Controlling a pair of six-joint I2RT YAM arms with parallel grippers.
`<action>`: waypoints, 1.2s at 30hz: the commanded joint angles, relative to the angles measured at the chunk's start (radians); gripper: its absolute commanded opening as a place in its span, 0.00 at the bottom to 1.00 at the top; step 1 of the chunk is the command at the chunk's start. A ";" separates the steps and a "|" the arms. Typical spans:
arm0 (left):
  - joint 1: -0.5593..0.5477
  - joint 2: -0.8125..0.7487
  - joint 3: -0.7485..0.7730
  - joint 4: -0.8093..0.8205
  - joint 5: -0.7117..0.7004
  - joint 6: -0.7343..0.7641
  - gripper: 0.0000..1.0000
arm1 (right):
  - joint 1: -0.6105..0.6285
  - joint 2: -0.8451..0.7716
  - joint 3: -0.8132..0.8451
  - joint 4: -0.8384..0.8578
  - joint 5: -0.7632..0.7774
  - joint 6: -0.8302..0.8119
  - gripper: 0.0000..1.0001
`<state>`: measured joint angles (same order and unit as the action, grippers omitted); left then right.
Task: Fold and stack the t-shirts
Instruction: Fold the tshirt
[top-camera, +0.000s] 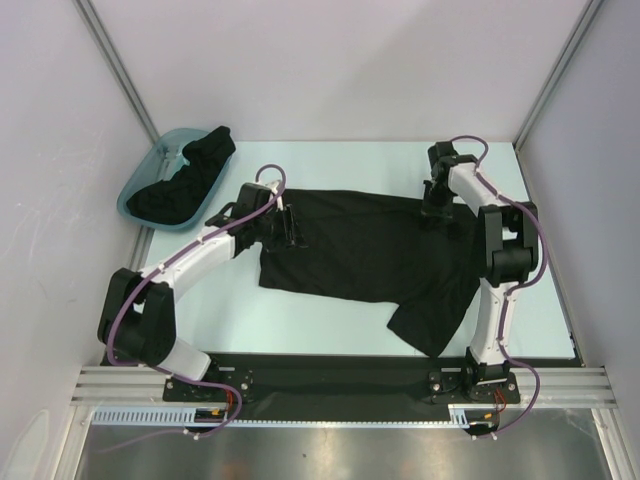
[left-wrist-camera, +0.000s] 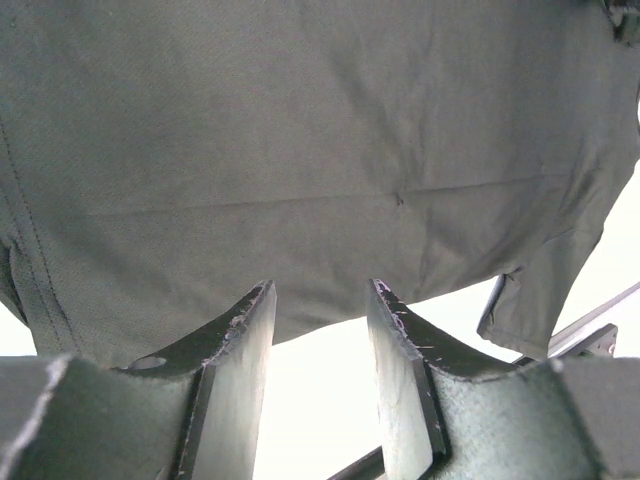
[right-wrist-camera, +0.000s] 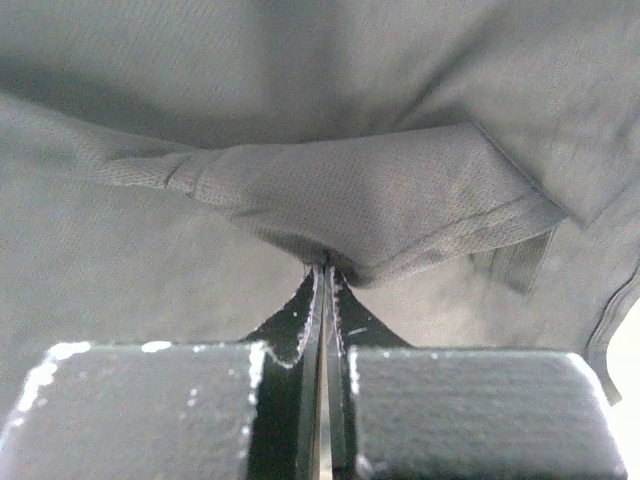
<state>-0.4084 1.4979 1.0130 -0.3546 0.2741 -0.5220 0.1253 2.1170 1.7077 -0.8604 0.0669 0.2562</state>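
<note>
A black t-shirt (top-camera: 360, 245) lies spread across the middle of the pale table, one sleeve trailing toward the near edge. My left gripper (top-camera: 292, 228) is open at the shirt's left edge. In the left wrist view its gripper (left-wrist-camera: 320, 292) has the tips at the hem of the shirt (left-wrist-camera: 320, 150), with bare table between the jaws. My right gripper (top-camera: 436, 210) is at the shirt's far right corner. In the right wrist view it (right-wrist-camera: 325, 266) is shut on a pinched fold of the shirt (right-wrist-camera: 380, 210). More black shirts (top-camera: 190, 175) lie bunched in the teal tub.
The teal plastic tub (top-camera: 160, 150) stands at the far left corner, against the left wall. White walls and metal frame posts (top-camera: 115, 70) enclose the table on three sides. A black strip (top-camera: 330, 370) runs along the near edge between the arm bases.
</note>
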 joint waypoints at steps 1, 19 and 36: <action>-0.006 -0.051 0.016 0.006 0.005 0.019 0.47 | 0.008 -0.092 0.003 -0.117 -0.094 0.041 0.00; 0.069 0.154 0.255 -0.155 -0.163 0.001 0.67 | 0.066 -0.169 -0.194 -0.071 -0.150 0.097 0.00; 0.105 0.558 0.547 -0.101 -0.326 -0.174 0.49 | 0.022 -0.120 -0.174 0.001 -0.173 0.071 0.00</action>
<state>-0.3035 2.0319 1.4757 -0.4778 0.0006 -0.6521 0.1589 2.0041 1.5120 -0.8833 -0.0963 0.3389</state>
